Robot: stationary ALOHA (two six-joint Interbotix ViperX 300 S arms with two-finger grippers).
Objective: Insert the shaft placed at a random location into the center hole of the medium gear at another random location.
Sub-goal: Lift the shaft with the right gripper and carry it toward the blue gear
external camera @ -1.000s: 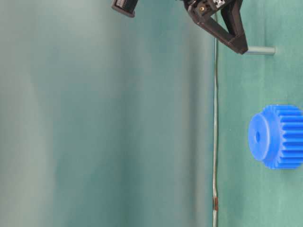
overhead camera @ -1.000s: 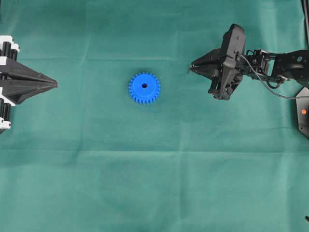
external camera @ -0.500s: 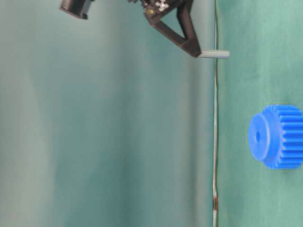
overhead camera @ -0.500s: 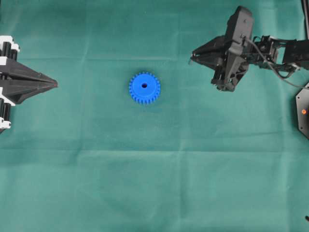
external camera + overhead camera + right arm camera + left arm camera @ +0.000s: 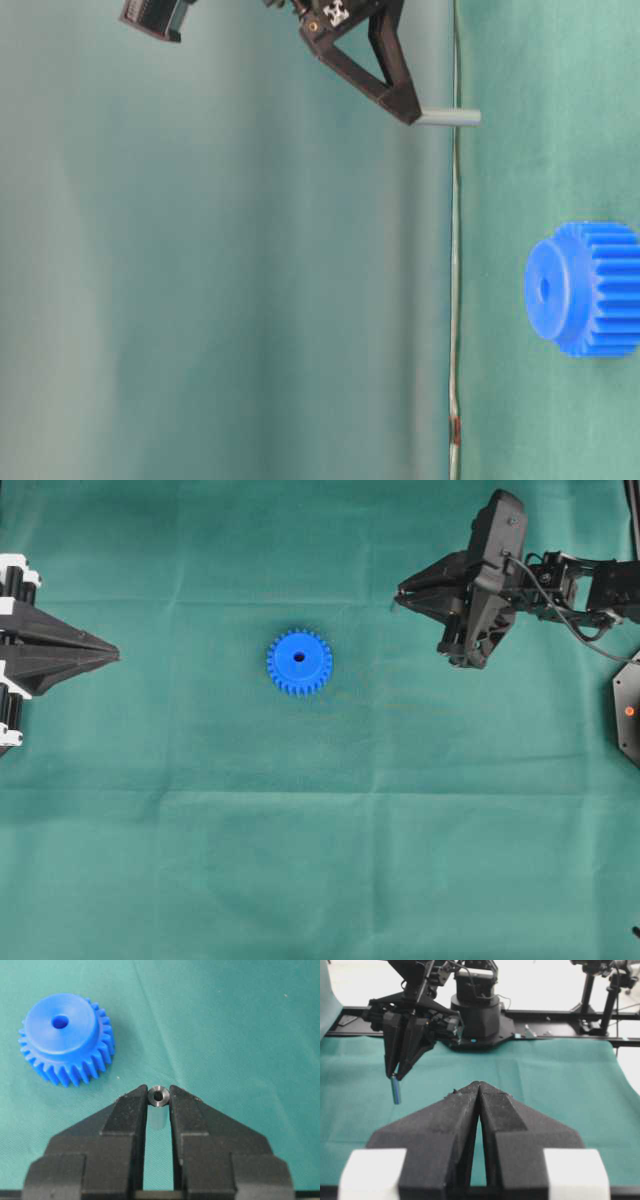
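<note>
the right gripper (image 5: 158,1105), clamped on the shaft (image 5: 158,1096) and hanging clear of the cloth, should travel level to the medium gear (image 5: 299,662) lying flat mid-table, keep the pin vertical and centre it over the center hole (image 5: 299,657) before lowering, while the left gripper (image 5: 479,1091) rests closed and empty

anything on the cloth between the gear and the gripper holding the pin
Nothing: overhead, only bare green cloth lies between the medium gear and the right gripper.

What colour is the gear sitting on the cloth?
Bright blue. The gear shows best in the right wrist view, teeth and center hole clear.
</note>
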